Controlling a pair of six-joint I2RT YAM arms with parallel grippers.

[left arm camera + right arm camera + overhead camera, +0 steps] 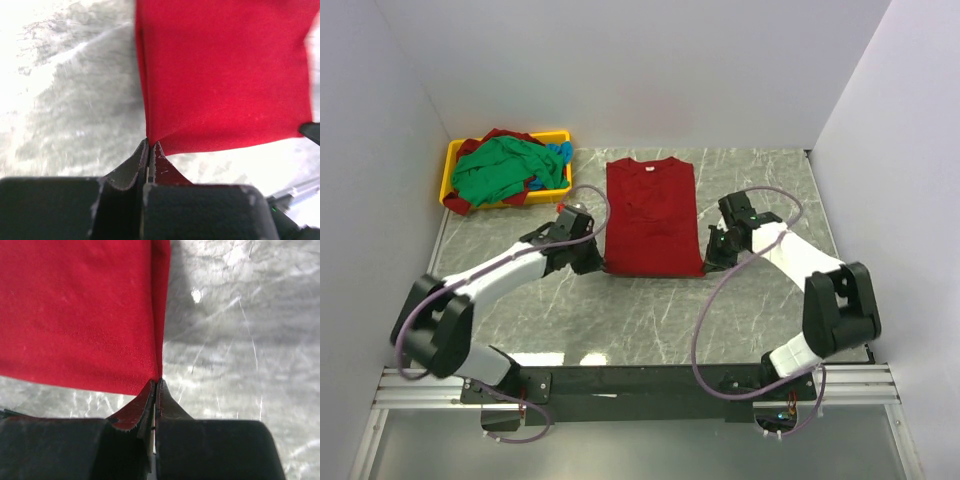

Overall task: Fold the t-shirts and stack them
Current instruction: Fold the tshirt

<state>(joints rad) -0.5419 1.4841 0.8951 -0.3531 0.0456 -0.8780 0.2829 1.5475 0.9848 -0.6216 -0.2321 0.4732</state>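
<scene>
A deep red t-shirt [652, 215] lies flat in a long rectangle on the table's middle, its white neck label at the far end. My left gripper [599, 262] is shut on the shirt's near left corner [150, 137]. My right gripper [709, 262] is shut on the near right corner [156, 375]. In both wrist views the red cloth [220, 75] [75, 310] runs away from the pinched fingertips, with its near hem raised off the table. More t-shirts, green [498, 170], blue [560, 153] and red, are heaped in the yellow tray [452, 163].
The yellow tray stands at the far left corner. The table top is grey marbled stone [620, 320]. White walls close in the left, back and right sides. Both arm bases sit on the rail at the near edge [640, 385].
</scene>
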